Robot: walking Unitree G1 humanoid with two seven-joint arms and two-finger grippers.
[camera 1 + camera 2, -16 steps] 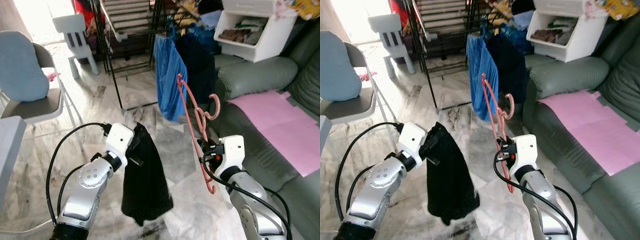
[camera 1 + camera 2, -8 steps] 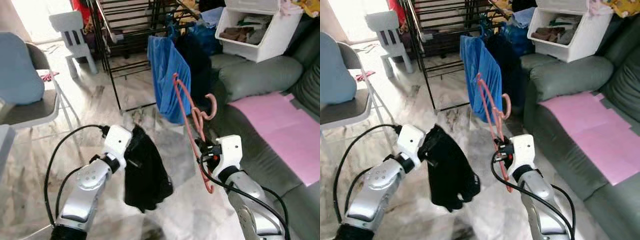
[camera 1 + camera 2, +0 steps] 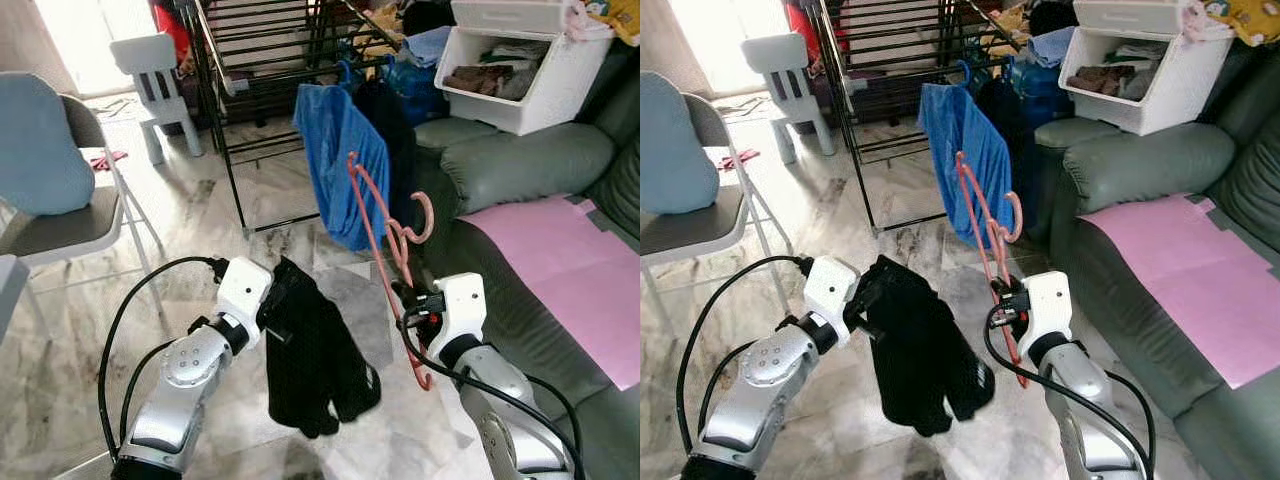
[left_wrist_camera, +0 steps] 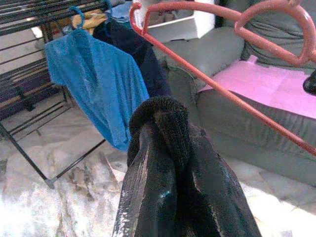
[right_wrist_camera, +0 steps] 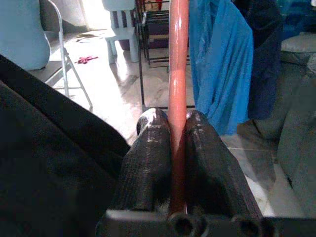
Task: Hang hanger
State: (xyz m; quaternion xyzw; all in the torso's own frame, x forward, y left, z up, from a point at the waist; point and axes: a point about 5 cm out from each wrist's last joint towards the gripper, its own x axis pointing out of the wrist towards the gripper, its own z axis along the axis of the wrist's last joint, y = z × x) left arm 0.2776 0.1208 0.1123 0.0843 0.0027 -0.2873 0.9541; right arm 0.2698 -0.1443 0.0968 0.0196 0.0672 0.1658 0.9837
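the left gripper's fingertips are buried under the bunched black garment, so how they stand cannot be told. the pink hanger runs off the top edge in the right wrist view and its lower end is hidden behind the right gripper. the drying rack and the white bin are cut off by the top edge of the head views. the folding chair is clipped at the left edge, the sofa at the right.
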